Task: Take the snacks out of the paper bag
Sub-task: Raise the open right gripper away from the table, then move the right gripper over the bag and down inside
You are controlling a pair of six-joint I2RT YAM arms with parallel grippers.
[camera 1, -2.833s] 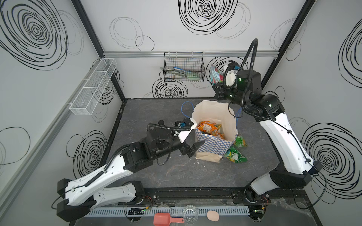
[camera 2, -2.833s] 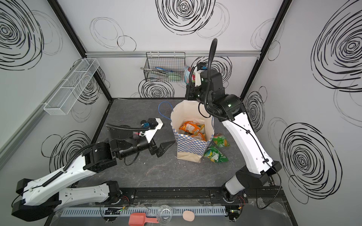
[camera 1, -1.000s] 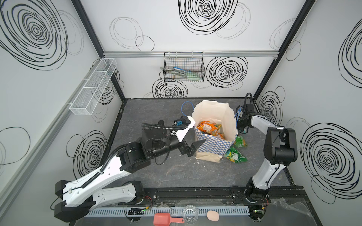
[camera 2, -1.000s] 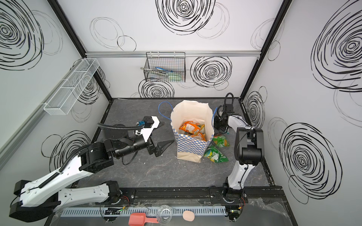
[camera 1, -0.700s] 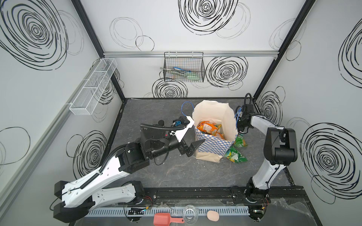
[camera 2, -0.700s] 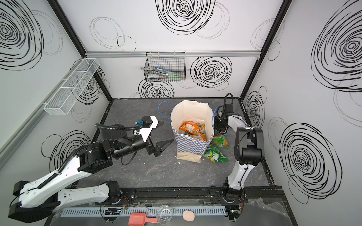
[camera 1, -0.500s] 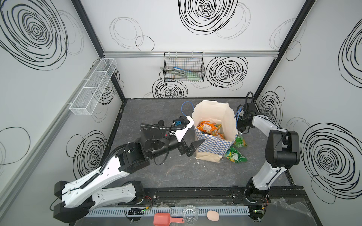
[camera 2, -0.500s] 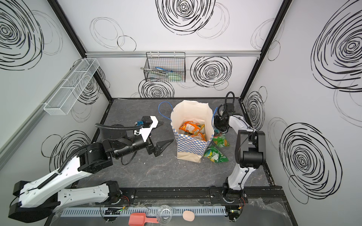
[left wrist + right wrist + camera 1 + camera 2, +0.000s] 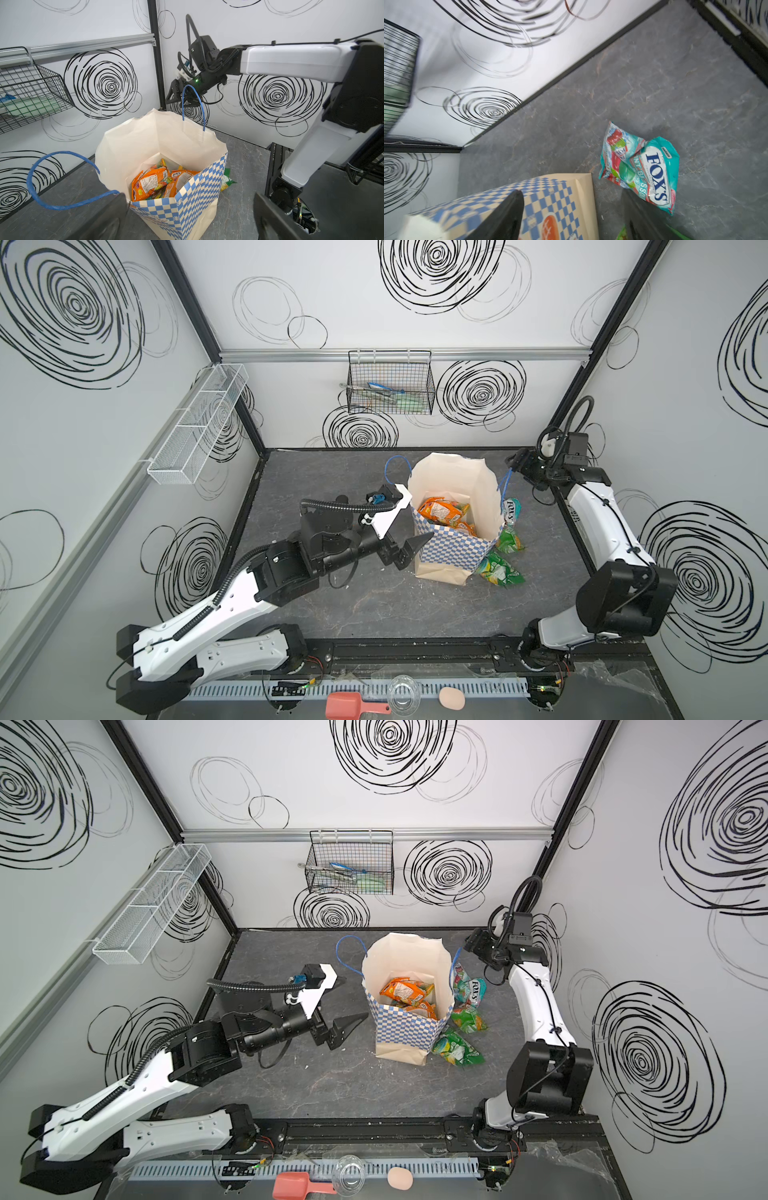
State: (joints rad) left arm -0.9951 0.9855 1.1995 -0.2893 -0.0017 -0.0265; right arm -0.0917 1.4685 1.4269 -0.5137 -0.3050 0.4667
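Note:
The paper bag stands upright mid-table, its mouth open, with orange snacks inside, also seen in the left wrist view. A teal FOX'S packet lies flat on the table just right of the bag. Two green packets lie in front of it. My right gripper hovers open and empty behind and right of the bag, near its blue handle. My left gripper is open wide at the bag's left front corner, holding nothing.
A black wire basket hangs on the back wall and a white mesh shelf on the left wall. A pink scoop, a clear cup and a beige egg shape lie at the front rail.
My right gripper has opened and let go of the teal packet, which now lies beside the bag, and the arm has drawn back toward the back right corner. The left arm has barely moved.

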